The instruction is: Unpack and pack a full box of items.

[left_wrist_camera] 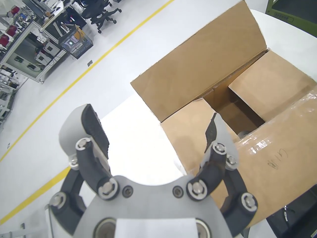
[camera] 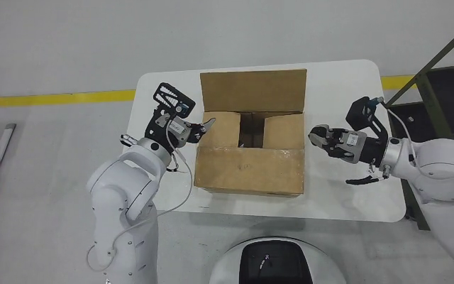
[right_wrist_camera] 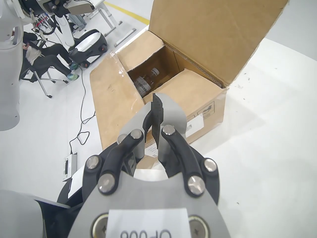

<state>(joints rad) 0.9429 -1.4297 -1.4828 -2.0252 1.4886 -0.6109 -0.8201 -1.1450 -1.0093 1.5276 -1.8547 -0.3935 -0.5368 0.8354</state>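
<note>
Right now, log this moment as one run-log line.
box: far flap up, side flaps folded in | bottle: inside | left hand: open, at box's left edge | right hand: shut, beside box's right side

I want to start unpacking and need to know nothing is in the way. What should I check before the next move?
1. Far flap out of the way: ok, it stands up behind the opening.
2. Side flaps out of the way: not ok, both are folded inward, leaving only a middle gap.
3. Left gripper ready to grasp: ok, it is open at the left side of the box.
4. Right gripper ready to grasp: not ok, it is shut beside the box.
5. Item in sight: ok, a bottle shows through the gap.
6. Other contents: cannot tell, the flaps hide them.
</note>
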